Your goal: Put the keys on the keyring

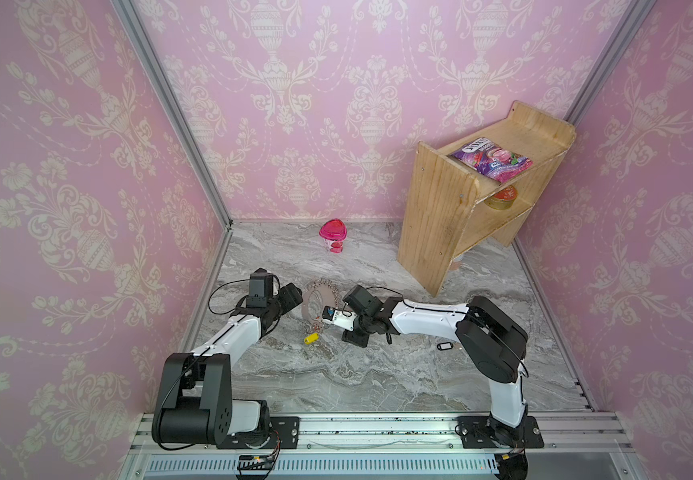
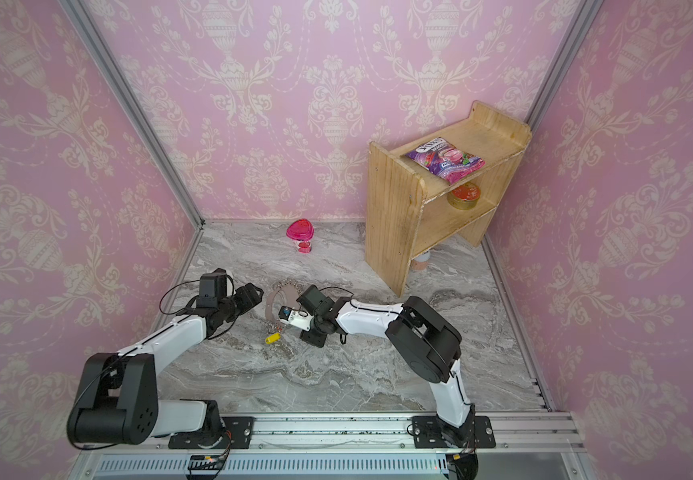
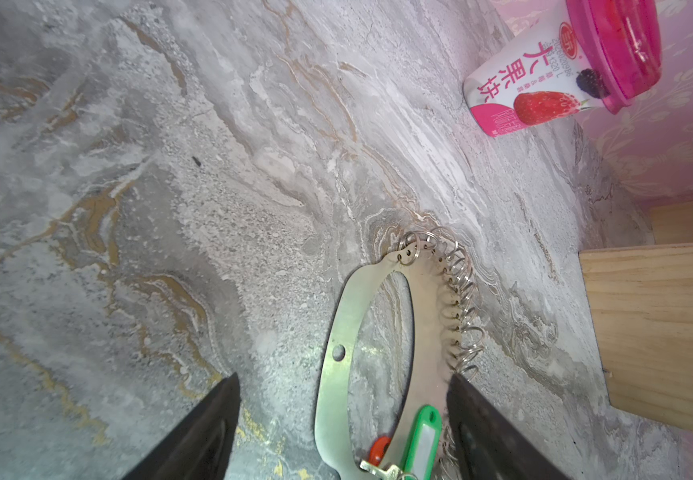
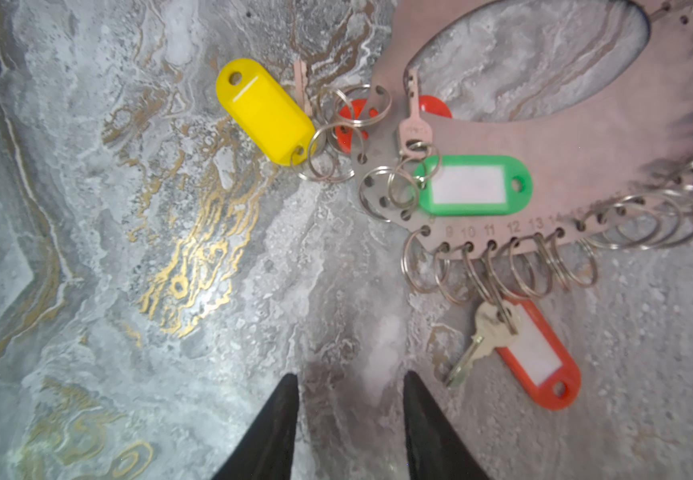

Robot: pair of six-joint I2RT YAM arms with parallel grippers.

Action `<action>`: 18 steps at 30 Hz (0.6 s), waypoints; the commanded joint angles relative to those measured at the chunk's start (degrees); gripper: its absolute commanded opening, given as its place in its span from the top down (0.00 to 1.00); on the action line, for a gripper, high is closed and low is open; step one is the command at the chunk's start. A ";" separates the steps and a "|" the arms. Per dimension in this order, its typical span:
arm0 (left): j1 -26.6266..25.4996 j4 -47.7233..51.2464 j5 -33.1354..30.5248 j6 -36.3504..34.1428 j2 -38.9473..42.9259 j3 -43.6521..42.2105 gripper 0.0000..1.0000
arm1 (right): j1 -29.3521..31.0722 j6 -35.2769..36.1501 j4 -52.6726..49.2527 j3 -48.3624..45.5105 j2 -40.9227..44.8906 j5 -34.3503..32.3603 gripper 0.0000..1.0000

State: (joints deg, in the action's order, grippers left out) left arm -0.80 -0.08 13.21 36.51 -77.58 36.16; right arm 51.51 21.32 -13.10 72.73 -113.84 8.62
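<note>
- The keys (image 1: pixel 444 345), a black-framed tag with a white label, lie flat on the marble table (image 1: pixel 378 382) right of the centre of a top view. They are just below the white forearm of the right arm and not held by anything.
- The keyring (image 1: pixel 315 301) lies flat at the centre of both top views, between the two arms and well apart from the keys. Many small metal rings stand along its outer edge.
- The left gripper (image 3: pixel 343 375) has its jaws wide apart and holds nothing. In the left wrist view the plate of the keyring shows between its two fingers, but I cannot tell if they touch it.
- The right gripper (image 4: pixel 351 374) also has its jaws apart, with only bare table between the fingertips. It grips nothing and is near the ringed edge of the keyring.
- A green tag (image 4: pixel 473 185) lies on top of the plate.
- A red tag (image 4: pixel 538 357) with a silver key hangs from one ring on the outer edge.
- A yellow tag (image 4: pixel 266 110) lies on the table just beside the end of the plate, its ring touching the rings there.
- A pink cup (image 1: pixel 332 236) stands at the back wall, in the upper middle of the table.
- A wooden shelf (image 1: pixel 461 208) stands at the upper right.
</note>
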 commanded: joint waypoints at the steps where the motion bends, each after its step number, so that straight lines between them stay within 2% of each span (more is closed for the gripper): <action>1: 0.54 -0.27 -0.17 -1.27 1.30 -1.05 0.20 | 0.02 2.01 1.10 2.11 -2.20 0.91 0.60; 6: 0.53 -0.49 -0.39 -1.37 1.29 -1.18 0.20 | 0.06 2.75 1.95 2.61 -3.05 0.81 0.64; 18: 0.54 -0.62 -0.67 -1.44 1.42 -1.32 0.19 | 0.04 3.49 3.92 4.84 -5.27 0.80 0.62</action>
State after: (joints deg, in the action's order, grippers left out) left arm -0.80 -0.45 13.19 36.51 -77.54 35.73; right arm 51.51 24.03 -9.72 76.31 -117.82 9.23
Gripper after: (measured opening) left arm 0.807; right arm 0.375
